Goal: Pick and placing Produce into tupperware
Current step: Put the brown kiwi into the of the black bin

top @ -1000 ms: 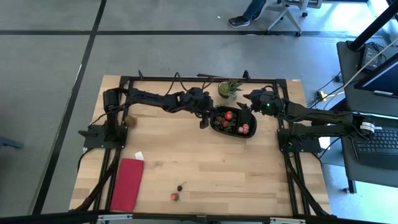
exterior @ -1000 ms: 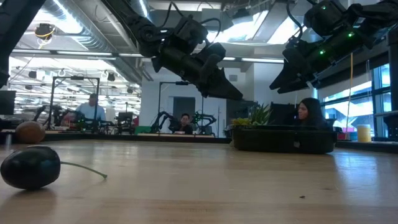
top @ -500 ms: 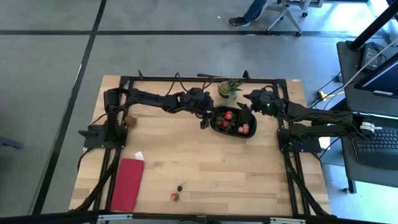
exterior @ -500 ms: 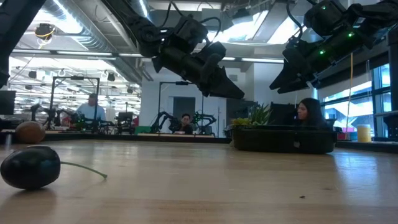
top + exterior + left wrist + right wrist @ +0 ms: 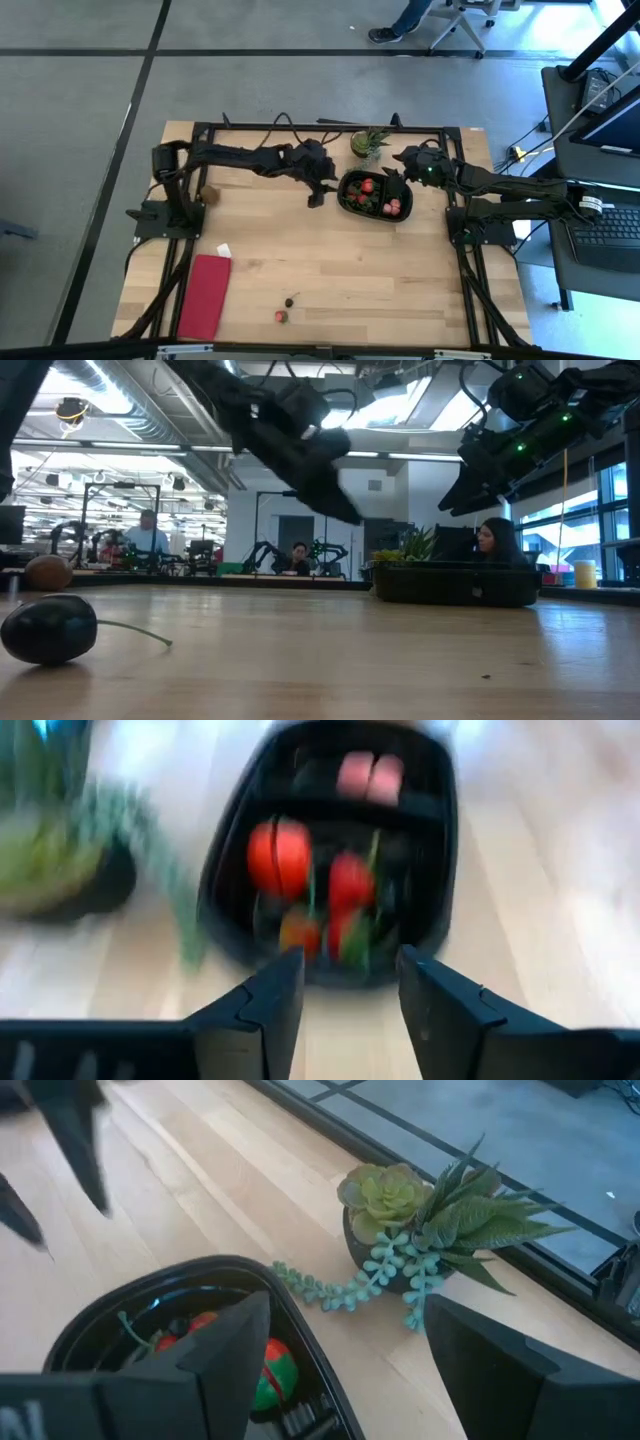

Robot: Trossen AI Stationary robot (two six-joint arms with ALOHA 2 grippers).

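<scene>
The black oval tupperware (image 5: 375, 195) stands at the table's far middle and holds several red and pink produce pieces (image 5: 280, 855). My left gripper (image 5: 315, 195) hovers just left of its rim, open, with nothing between its fingers (image 5: 350, 990). My right gripper (image 5: 400, 160) hangs open over the tupperware's far right rim (image 5: 345, 1350). Near the front edge a dark berry (image 5: 290, 301) and a red piece (image 5: 281, 316) rest on the wood. The dark berry (image 5: 48, 628) shows large in the low view, its stem trailing on the table.
A green potted plant (image 5: 370, 142) stands just beyond the tupperware, close to my right gripper. A brown round piece (image 5: 209, 196) lies at the left by the arm's base. A red cloth (image 5: 205, 295) and a white scrap (image 5: 223, 250) lie at the front left.
My left gripper has drawn back from over the tupperware's left rim toward the table's left edge, tipping its fingers up. Its fingers have parted somewhat. The produce in the tupperware and on the table has stayed where it was.
</scene>
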